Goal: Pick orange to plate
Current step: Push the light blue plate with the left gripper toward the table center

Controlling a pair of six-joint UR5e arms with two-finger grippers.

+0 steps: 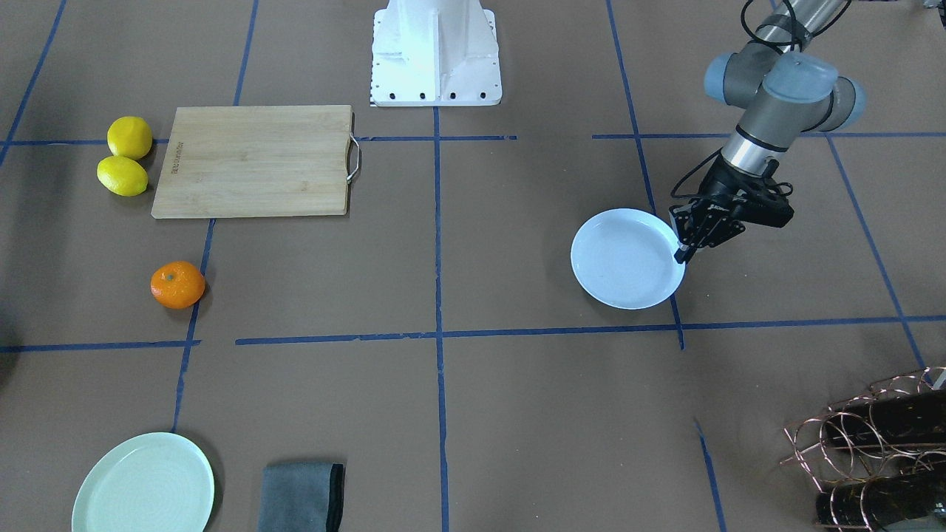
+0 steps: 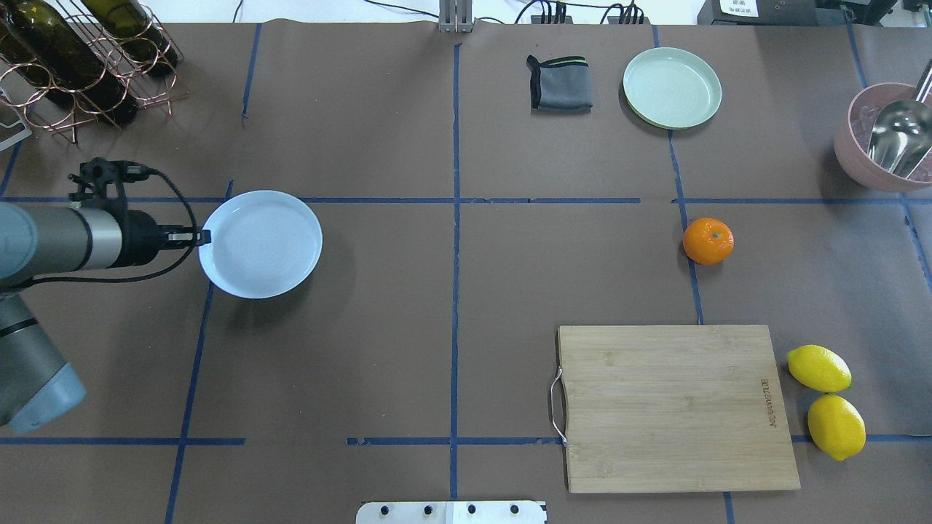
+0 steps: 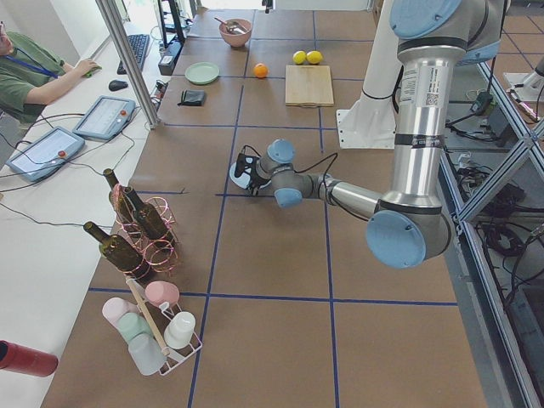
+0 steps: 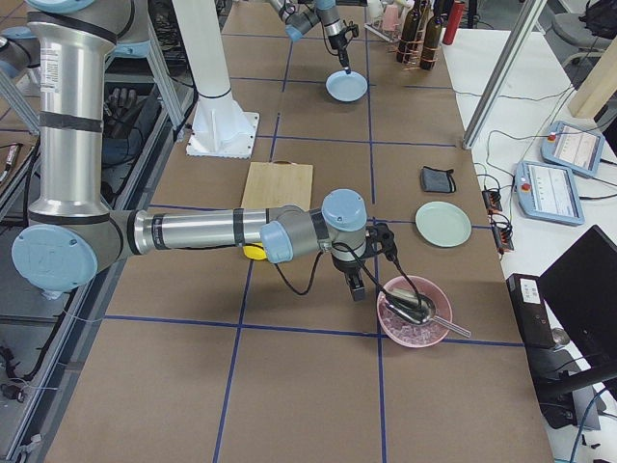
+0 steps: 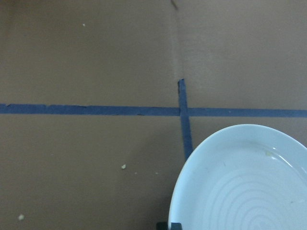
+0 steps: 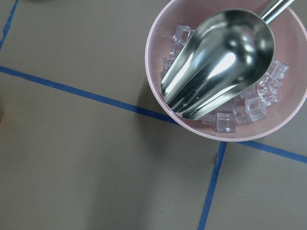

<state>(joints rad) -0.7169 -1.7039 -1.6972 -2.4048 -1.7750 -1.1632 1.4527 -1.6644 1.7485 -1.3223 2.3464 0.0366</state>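
Note:
The orange [image 2: 708,241] lies alone on the brown table, on the robot's right side, and shows at the left in the front-facing view [image 1: 177,284]. Far from it on the robot's left sits the white bluish plate [image 2: 261,244]. My left gripper [image 2: 206,236] reaches down at a slant and is shut on the plate's near rim [image 1: 675,255]. The left wrist view shows two dark fingertips [image 5: 169,225] at the plate's edge [image 5: 249,182]. My right gripper [image 4: 358,289] hangs beside the pink bowl, and I cannot tell whether it is open.
A pink bowl [image 2: 885,145] of ice cubes with a metal scoop stands at the far right. A wooden cutting board [image 2: 673,407] and two lemons [image 2: 819,369] lie near the robot's right. A mint-green plate [image 2: 671,87], a grey cloth [image 2: 559,84] and a wine rack [image 2: 80,58] line the far edge.

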